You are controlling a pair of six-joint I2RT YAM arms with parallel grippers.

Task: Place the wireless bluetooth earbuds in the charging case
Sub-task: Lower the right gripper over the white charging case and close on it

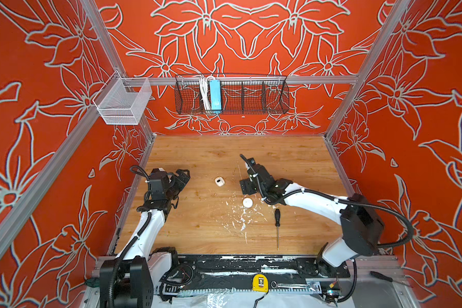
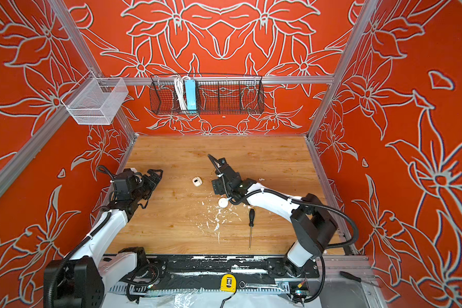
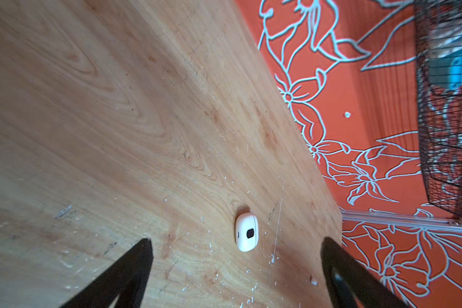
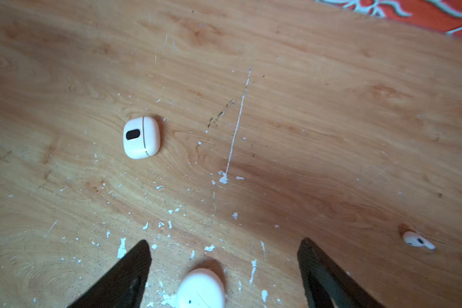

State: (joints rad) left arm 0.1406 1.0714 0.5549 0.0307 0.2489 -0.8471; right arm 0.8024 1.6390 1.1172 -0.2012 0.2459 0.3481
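Note:
The charging case [image 1: 247, 202] [image 2: 223, 202] is a white rounded-square box with a dark oval mark, lying closed on the wooden table near white flecks. My right gripper [image 1: 247, 190] [image 2: 219, 188] [image 4: 224, 241] hovers to the right of it, open and empty. One white earbud [image 4: 418, 240] with a dark spot lies on the table off to one side of that gripper; in a top view the earbud [image 2: 260, 180] peeks out beside the right arm. My left gripper [image 1: 183, 174] [image 2: 156, 174] [image 3: 236, 240] is open and empty at the table's left.
The charging case lies between the two grippers. A black-handled screwdriver [image 1: 277, 222] lies to the right of the case. A wire basket [image 1: 231, 93] and a mesh bin [image 1: 123, 102] hang on the walls.

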